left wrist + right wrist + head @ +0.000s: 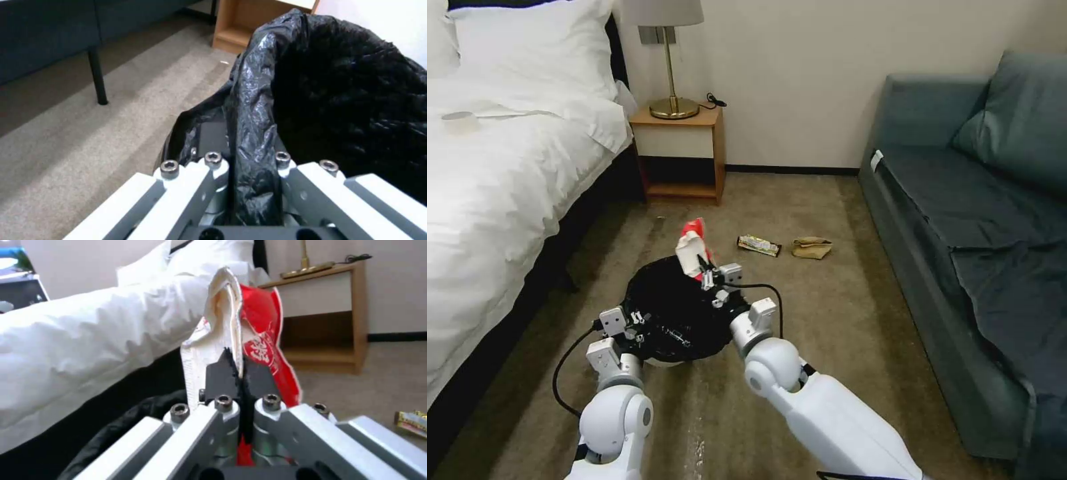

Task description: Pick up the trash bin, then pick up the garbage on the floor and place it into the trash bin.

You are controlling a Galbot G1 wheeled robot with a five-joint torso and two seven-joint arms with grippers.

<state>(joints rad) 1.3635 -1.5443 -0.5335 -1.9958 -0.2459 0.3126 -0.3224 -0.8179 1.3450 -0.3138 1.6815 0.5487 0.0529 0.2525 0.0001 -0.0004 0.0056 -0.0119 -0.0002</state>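
Wrist views confirm left gripper (249,160) clamped on trash bin (677,313) bag rim, right gripper (242,380) pinching red wrapper (262,336) above it; silvery-yellow wrapper (758,245), brown paper bag (812,247) at 1 o'clock on carpet (827,320); bin's white body mostly hidden.

Even, soft indoor light (no harsh shadows); both wrist views slightly blurred.

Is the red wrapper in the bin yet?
Not yet. The right end effector holds the wrapper pinched above the bin.
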